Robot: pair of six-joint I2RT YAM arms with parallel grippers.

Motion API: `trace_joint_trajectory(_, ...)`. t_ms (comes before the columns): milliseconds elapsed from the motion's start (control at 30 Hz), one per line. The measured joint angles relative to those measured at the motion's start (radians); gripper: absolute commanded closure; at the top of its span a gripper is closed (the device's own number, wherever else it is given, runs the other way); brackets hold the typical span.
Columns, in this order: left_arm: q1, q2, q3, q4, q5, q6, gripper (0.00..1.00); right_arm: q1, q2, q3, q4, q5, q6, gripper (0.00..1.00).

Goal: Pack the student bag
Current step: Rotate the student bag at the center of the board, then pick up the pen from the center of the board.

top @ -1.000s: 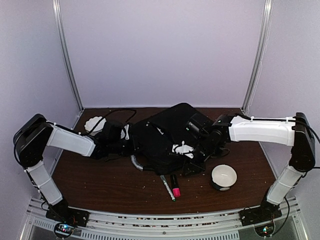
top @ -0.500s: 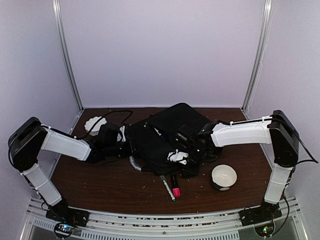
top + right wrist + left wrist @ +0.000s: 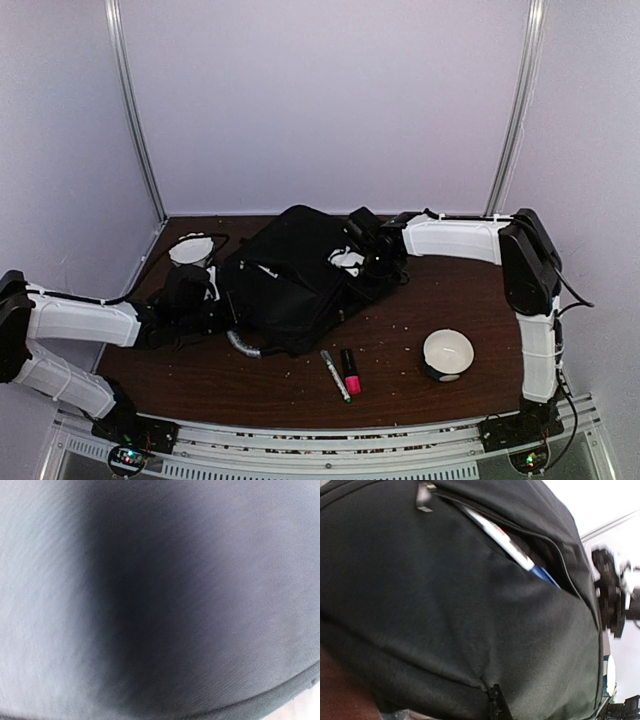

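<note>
A pen (image 3: 334, 372), a pink highlighter (image 3: 351, 371) and a white bowl (image 3: 447, 352) are seen nearest. Mid-table the black bag (image 3: 290, 285) is laid, with the left gripper (image 3: 218, 300) closed at its left edge. The right gripper (image 3: 350, 262) is set against its far side, and whether its jaws are apart cannot be told.

Pale lavender walls (image 3: 320, 100) enclose a dark brown wooden surface (image 3: 420, 385); metal posts (image 3: 135, 110) stand at the far corners, and a metal rail (image 3: 320, 447) runs along the near edge.

On my dark wooden table (image 3: 480, 310), a white bowl (image 3: 447, 352) front right, a pink highlighter (image 3: 351, 371) just beside a slim pen (image 3: 334, 375), a white round object (image 3: 190, 250) far left.
</note>
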Motion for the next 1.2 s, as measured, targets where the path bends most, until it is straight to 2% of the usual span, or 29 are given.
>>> trace_joint_trajectory(133,-0.077,0.032,0.013,-0.007,-0.046,-0.008,1.0,-0.004,0.075,0.148,-0.032,-0.001,0.02,0.69)
trace_joint_trajectory(167,-0.093,0.052,0.024,-0.009,-0.05,-0.008,0.96,-0.006,0.09,0.176,-0.04,-0.001,0.022,0.69)
trace_joint_trajectory(267,-0.139,0.126,0.092,-0.049,-0.056,0.0,0.75,-0.016,0.103,0.203,-0.045,0.0,0.027,0.68)
trace_joint_trajectory(367,-0.183,0.146,0.137,-0.101,-0.019,0.029,0.64,-0.027,0.092,0.198,-0.043,0.002,0.031,0.67)
trace_joint_trajectory(500,-0.22,0.098,0.151,-0.17,0.057,0.09,0.59,-0.046,-0.018,0.067,-0.024,-0.012,0.028,0.66)
trace_joint_trajectory(600,-0.233,0.026,0.185,-0.325,0.082,0.191,0.58,-0.048,-0.15,-0.058,-0.024,-0.023,0.016,0.64)
trace_joint_trajectory(700,-0.24,-0.022,0.291,-0.504,0.048,0.322,0.53,-0.039,-0.279,-0.15,-0.041,-0.059,0.006,0.64)
trace_joint_trajectory(833,-0.239,-0.062,0.405,-0.61,-0.055,0.472,0.41,0.003,-0.377,-0.243,-0.082,-0.163,-0.071,0.64)
trace_joint_trajectory(1033,-0.206,-0.066,0.418,-0.611,-0.138,0.585,0.39,0.165,-0.479,-0.441,-0.167,-0.272,-0.335,0.56)
trace_joint_trajectory(1200,-0.186,0.014,0.418,-0.557,-0.147,0.602,0.39,0.269,-0.524,-0.497,-0.196,-0.27,-0.556,0.53)
